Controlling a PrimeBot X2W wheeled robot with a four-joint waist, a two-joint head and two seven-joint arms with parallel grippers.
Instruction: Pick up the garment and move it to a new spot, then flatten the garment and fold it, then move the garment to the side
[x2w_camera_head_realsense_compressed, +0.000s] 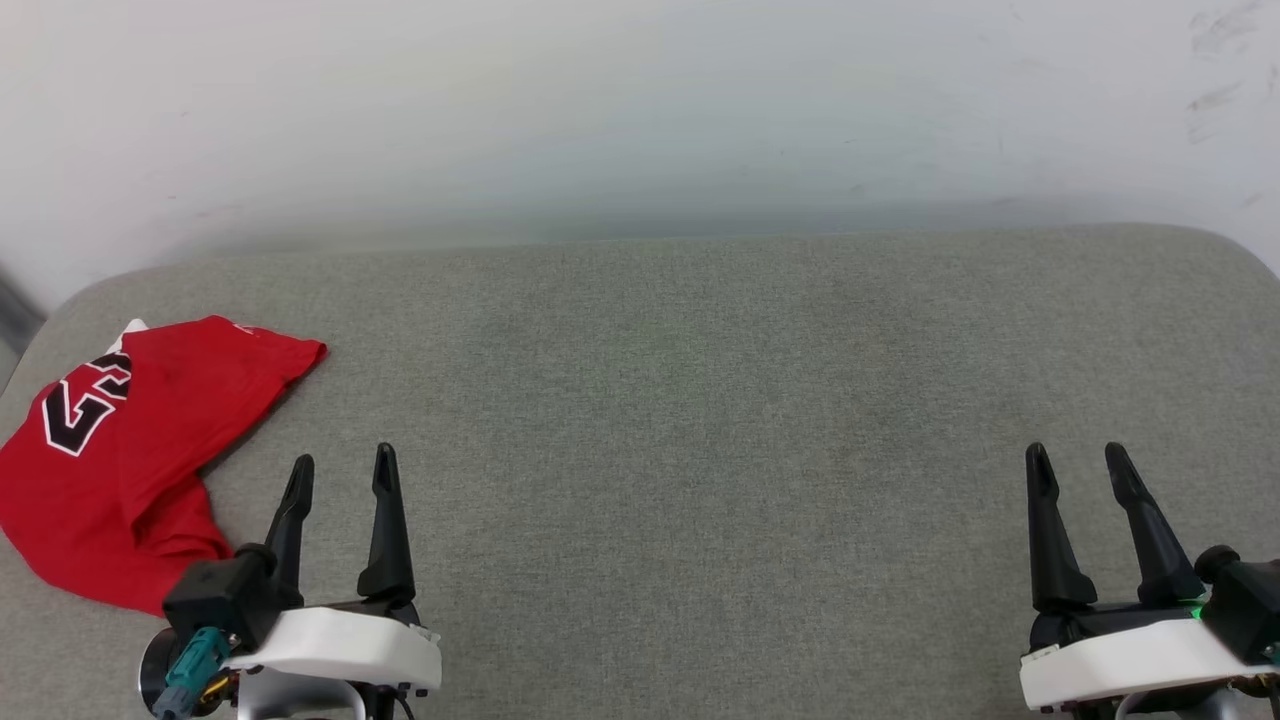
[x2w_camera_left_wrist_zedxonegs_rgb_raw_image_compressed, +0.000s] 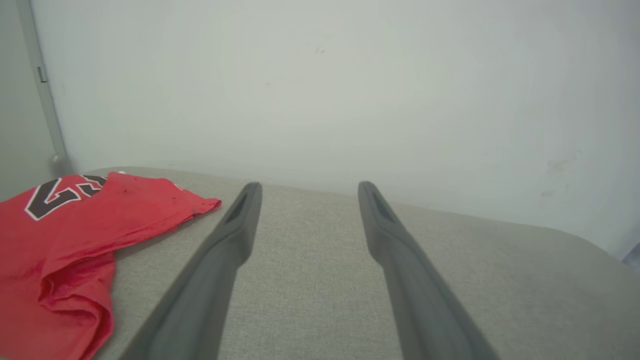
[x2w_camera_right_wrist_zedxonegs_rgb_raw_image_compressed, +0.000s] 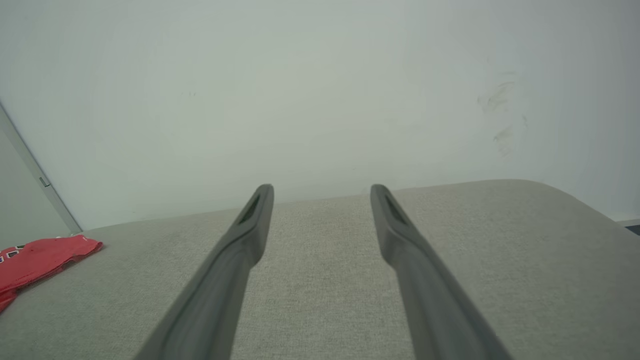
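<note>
Found crumpled red jersey garment (x2w_camera_head_realsense_compressed: 130, 450) just left of left gripper (x2w_camera_head_realsense_compressed: 344, 455), far from right gripper (x2w_camera_head_realsense_compressed: 1076, 448). Logged both jaws as released, empty.

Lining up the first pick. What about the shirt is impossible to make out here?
- Head view: the garment is folded over itself, hiding most of its print; the left frame edge clips it.
- Left wrist view: the left and bottom edges cut off its near part.
- Right wrist view: a small corner at the left edge, print too small to read.
</note>
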